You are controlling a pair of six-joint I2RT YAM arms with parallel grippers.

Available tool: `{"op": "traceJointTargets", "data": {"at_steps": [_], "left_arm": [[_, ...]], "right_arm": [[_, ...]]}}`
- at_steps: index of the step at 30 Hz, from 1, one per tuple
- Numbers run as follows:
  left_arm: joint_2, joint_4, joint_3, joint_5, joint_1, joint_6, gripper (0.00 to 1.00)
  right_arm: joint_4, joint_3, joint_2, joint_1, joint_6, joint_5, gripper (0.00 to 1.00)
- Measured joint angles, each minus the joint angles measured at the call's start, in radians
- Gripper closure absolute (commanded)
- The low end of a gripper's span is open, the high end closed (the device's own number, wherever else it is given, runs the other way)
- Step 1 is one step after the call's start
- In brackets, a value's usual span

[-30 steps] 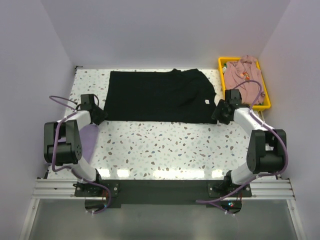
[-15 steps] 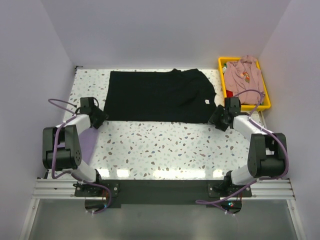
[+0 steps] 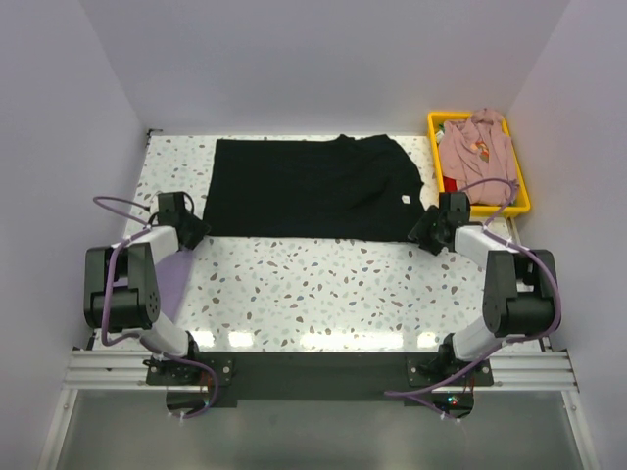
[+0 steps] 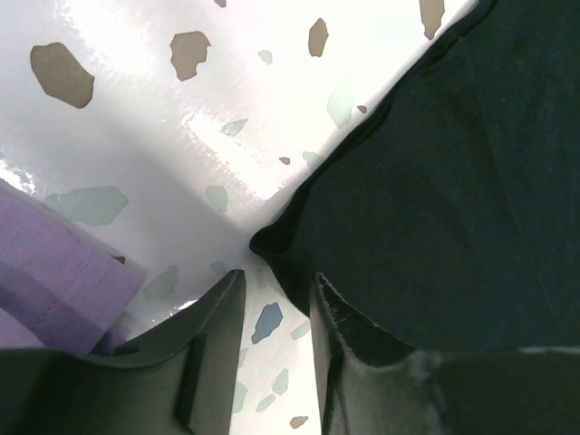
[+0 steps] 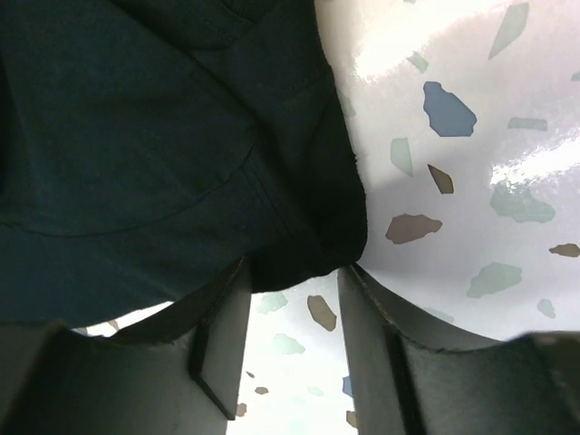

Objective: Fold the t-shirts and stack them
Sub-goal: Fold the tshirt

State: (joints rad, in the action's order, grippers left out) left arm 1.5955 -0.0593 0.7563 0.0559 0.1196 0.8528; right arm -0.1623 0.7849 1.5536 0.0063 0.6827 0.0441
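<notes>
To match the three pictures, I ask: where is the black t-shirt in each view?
Top external: black t-shirt lies flat, far middle.
Left wrist: black t-shirt fills the right side.
Right wrist: black t-shirt fills the upper left.
Shared landmark: the speckled tabletop.

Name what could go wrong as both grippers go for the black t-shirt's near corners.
1. The left gripper is open with the corner of the black t-shirt barely at its tips; closing may miss or pinch a sliver that slips.
2. The right gripper has only the corner's edge at its open tips; uneven holds could skew the fold.
3. The lavender t-shirt lies close beside the left gripper and might get dragged.
</notes>
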Motion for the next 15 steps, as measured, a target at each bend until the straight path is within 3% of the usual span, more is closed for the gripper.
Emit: {"op": "traceJointTargets", "data": {"at_steps": [2,3,5,10,15], "left_arm": [[0.005,0.009,-0.002,0.0,-0.003,0.003,0.72],[0.008,0.014,-0.002,0.0,-0.005,0.006,0.87],[0.016,0.027,-0.002,-0.002,-0.01,0.02,1.0],[0.024,0.027,-0.002,-0.003,-0.015,0.032,1.0],[-0.003,-0.014,-0.002,0.003,-0.016,0.057,1.0]], "right_arm": [[0.003,0.0,0.013,0.0,0.005,0.0,0.68],[0.005,0.001,0.018,0.0,0.005,0.0,0.74],[0.003,0.005,0.024,0.0,0.007,-0.003,0.88],[-0.01,0.042,0.028,0.0,0.003,-0.008,0.99],[-0.06,0.066,-0.009,0.0,-0.013,-0.024,1.0]]}}
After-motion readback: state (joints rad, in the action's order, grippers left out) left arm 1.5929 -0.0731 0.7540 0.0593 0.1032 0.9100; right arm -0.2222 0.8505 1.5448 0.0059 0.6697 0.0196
